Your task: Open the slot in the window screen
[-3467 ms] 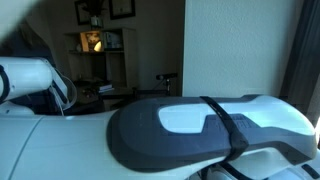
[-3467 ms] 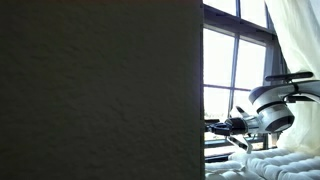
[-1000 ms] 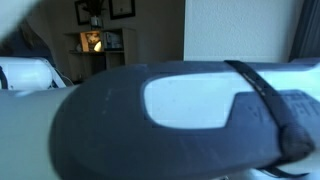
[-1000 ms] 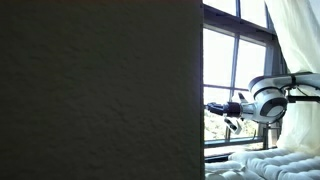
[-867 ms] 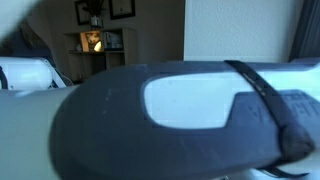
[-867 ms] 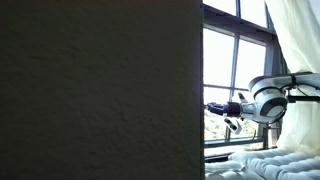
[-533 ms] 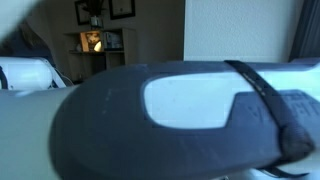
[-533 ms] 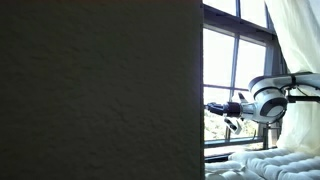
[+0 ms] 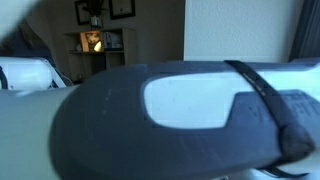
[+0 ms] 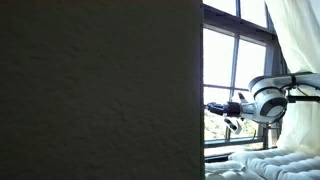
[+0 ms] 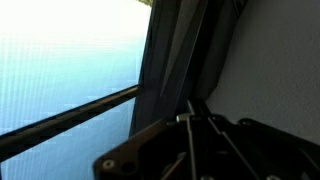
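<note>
Gripper (image 10: pixel 213 108), jaws closed on nothing discernible, had risen from the foot of the window screen (image 10: pixel 224 60) to its mid-height, then held motionless. The slot could not be made out; opening apparently not begun.

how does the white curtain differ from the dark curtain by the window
Colour: the white curtain is pale and bright; the dark curtain is grey-blue. Light: the white curtain glows with daylight; the dark curtain looks opaque. Place: the white curtain hangs by the robot arm in an exterior view; the dark curtain hangs at the right edge of the other exterior view. Both fall in long vertical folds.
</note>
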